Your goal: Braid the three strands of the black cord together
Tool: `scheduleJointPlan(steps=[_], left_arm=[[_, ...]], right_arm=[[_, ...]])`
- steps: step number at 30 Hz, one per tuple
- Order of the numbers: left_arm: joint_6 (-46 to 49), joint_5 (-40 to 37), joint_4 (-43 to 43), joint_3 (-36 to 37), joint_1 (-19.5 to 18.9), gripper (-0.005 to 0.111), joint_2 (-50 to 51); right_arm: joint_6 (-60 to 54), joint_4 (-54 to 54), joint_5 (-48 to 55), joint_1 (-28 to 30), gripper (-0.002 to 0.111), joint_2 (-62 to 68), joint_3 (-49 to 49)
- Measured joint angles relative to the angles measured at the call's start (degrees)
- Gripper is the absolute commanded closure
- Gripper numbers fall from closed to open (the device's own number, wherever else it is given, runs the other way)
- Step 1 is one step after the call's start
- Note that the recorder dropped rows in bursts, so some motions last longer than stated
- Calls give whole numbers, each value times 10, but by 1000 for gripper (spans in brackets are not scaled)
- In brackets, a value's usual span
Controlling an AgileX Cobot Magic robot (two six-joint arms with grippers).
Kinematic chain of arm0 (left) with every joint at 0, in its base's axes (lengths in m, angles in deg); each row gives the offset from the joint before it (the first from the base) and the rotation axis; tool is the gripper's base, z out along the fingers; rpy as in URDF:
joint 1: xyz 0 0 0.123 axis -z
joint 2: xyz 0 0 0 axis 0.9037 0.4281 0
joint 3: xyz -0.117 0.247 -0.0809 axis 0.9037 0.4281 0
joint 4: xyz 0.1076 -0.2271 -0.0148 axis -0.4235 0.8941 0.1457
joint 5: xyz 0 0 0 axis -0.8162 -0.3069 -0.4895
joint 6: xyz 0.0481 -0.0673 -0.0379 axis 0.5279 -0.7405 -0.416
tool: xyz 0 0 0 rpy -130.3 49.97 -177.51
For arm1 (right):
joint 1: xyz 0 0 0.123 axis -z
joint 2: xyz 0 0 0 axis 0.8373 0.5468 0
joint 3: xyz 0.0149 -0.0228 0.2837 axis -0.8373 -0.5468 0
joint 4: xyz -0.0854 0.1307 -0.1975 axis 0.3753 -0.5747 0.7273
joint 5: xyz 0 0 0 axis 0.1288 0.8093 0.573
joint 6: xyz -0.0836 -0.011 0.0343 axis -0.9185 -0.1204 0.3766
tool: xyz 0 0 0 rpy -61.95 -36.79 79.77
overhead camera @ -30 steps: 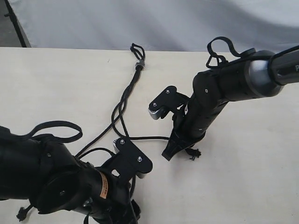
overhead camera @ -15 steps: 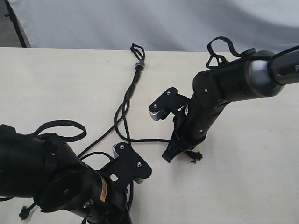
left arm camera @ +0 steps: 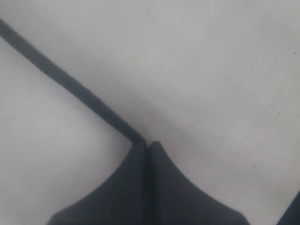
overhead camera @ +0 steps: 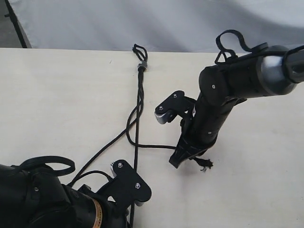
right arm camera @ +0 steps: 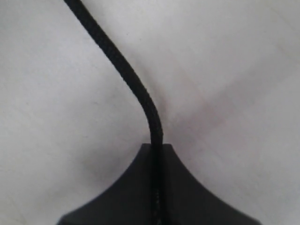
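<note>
On the pale table [overhead camera: 57, 95], the cord [overhead camera: 139, 88] lies lengthwise. Its small loop [overhead camera: 138, 49] is at the far edge, with a grey band [overhead camera: 141, 65] just below it. Below the band the strands [overhead camera: 138, 102] run twisted close together for a stretch, then part.

- Straight strand [overhead camera: 136, 142]: taut, runs directly down toward the left arm and goes out of sight beside the wrist plate.
- Curved strand [overhead camera: 153, 146]: bows out to the left of the straight one, crosses it, then runs flat to the right into the right claw [overhead camera: 174, 164]. A frayed knot [overhead camera: 205, 164] sticks out on the far side of that claw, on the table.
- Third strand [overhead camera: 97, 156]: slack, trails off diagonally down-left and under the left arm.

Left claw [left arm camera: 149, 146]: pressed together, the straight strand [left arm camera: 70, 86] caught at its very tip and pulled tight; view blurred. Tips hidden under the arm in the exterior view.

Right claw [right arm camera: 156, 149]: pressed together, pinching the curved strand [right arm camera: 123, 65], which enters between the tips and bends away across the table. Tips point down, close to the surface.

The two claws are well apart, left near the front edge, right of centre for the other.
</note>
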Motion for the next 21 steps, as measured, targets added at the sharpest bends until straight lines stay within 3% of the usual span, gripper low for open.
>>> scheduleJointPlan(steps=[6,21], left_arm=[[0,0,1,0,0,106,-1],[-1,1,1,0,0,106,-1]], right_arm=[[11,33,-18,11,109,-14,0],[32,39,-62,116,109,-14,0]])
